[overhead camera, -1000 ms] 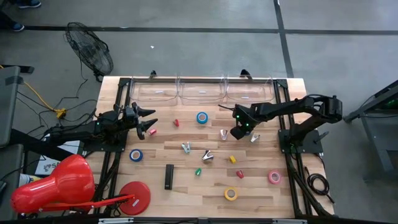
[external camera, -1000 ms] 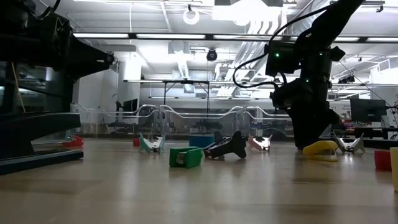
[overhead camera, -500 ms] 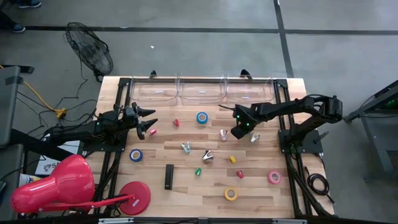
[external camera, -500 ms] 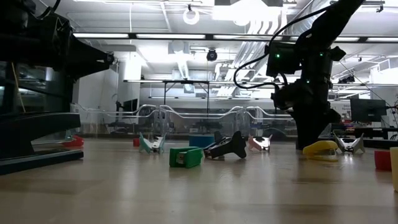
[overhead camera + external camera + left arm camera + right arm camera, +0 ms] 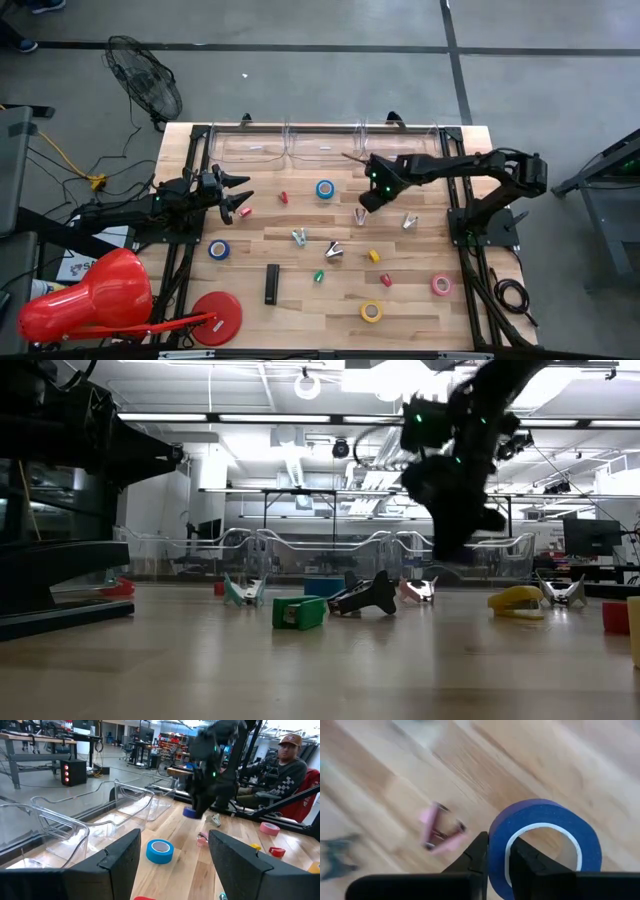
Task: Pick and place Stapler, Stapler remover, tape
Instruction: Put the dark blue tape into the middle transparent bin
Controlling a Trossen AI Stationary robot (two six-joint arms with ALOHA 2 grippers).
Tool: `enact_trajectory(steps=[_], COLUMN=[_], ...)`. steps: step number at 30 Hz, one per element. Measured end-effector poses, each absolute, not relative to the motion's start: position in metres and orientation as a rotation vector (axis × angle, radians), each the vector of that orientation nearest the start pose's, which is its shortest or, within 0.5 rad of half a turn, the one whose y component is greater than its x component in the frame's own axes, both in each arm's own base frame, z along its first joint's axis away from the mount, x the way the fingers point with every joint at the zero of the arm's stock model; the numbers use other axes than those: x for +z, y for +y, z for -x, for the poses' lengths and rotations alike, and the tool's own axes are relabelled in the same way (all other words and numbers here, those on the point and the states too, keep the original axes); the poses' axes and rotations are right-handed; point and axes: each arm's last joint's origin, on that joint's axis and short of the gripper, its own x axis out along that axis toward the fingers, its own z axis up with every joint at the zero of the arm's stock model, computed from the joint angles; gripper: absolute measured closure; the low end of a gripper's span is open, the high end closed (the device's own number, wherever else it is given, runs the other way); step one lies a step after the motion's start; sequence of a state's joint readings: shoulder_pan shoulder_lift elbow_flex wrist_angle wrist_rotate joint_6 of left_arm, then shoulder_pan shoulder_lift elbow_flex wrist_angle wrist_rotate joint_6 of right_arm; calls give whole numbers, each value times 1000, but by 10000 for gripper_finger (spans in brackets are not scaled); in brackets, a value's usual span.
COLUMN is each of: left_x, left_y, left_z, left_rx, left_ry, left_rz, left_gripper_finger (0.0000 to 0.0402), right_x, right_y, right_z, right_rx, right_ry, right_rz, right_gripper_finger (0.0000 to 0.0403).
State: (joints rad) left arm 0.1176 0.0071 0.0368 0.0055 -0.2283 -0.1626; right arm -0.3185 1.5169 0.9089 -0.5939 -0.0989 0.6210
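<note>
My right gripper (image 5: 366, 199) is above the middle of the table, shut on a purple tape roll (image 5: 545, 847), which also shows in the left wrist view (image 5: 189, 812). My left gripper (image 5: 241, 200) waits open at the table's left side. On the table lie two blue tape rolls (image 5: 325, 188) (image 5: 218, 249), a pink roll (image 5: 441, 285) and a yellow roll (image 5: 371, 312). A black stapler (image 5: 272, 284) lies flat near the front. Several staple removers lie around the centre, among them a pink one (image 5: 360, 215). My right gripper pinches the wall of the purple tape roll (image 5: 499, 851), one finger (image 5: 526, 862) inside the centre hole and the other finger (image 5: 477, 856) outside. It comes from above, pointing down. The roll is lifted clear of the table.
Three clear bins (image 5: 325, 146) stand along the far edge. Small red, green and yellow staplers (image 5: 374, 256) lie scattered in the middle. A large red disc (image 5: 217, 315) sits at the front left corner. A person (image 5: 287, 762) sits beyond the table's right side.
My right gripper has risen from the table and moved toward the table's left and far edge, taking the purple tape roll with it, lifted clear.
</note>
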Motion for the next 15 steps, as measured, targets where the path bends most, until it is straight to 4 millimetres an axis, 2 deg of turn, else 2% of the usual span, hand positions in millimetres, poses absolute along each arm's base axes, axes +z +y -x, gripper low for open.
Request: enact_trajectory(steps=[8,15], left_x=[176,176], left_y=[18,18], left_z=[-94,-94], left_rx=[342,342], left_ry=[-63,-63], left_rz=[163,163], left_gripper_finger=[172,172], right_x=[244,266], right_y=[-109,-146], right_z=[-289,-323], right_rx=[-548,-539], right_ry=[975,980], right_rz=[-670,-599], right_gripper_finger=[364,365])
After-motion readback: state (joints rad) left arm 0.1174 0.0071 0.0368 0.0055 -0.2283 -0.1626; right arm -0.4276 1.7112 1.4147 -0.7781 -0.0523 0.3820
